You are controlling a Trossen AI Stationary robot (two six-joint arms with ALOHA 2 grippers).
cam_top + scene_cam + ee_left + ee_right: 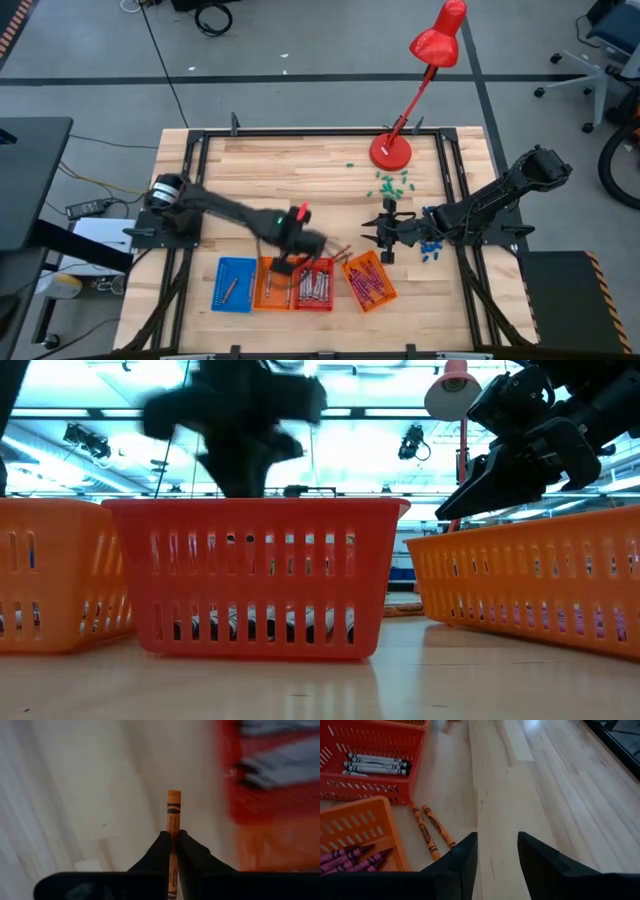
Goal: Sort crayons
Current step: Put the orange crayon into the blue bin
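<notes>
My left gripper (287,262) is shut on an orange crayon (173,815) just behind the row of baskets, near the small orange basket (270,284) and the red basket (313,285), which holds grey crayons (375,764). In the low view my left gripper (240,430) shows above the red basket (260,575). My right gripper (495,852) is open and empty above the table. Two orange crayons (432,827) lie flat on the wood ahead of it. The tilted orange basket (370,280) holds purple crayons (355,857). My left gripper pinches the orange crayon about its middle (173,832) between its two fingertips. The crayon lies along the fingers, with one end sticking out ahead of them. It is held up off the table.
A blue basket (235,284) with one stick stands at the row's left end. A red desk lamp (392,150) stands at the far side. Green bits (390,184) lie near its base and blue bits (430,250) under the right arm. Bare wood lies at the far left.
</notes>
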